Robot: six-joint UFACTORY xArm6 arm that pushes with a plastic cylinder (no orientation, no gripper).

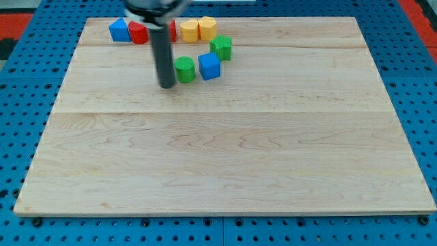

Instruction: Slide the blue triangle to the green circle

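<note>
A: Where is the rod's tip [166, 86]?

B: Just left of the green circle [184, 70], near the worktop [218, 157] top edge. There is no claw, so nothing is grasped.

A: And the blue triangle [119, 31]?

B: At the top-left corner, well apart from the circle, beside a red block [138, 33]. The slide looks undone.

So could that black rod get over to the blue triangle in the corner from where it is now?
Probably yes. My tip sits just left of the green circle, and the blue triangle lies up-left. The red block borders only its right side, so the board to its left looks open.
</note>
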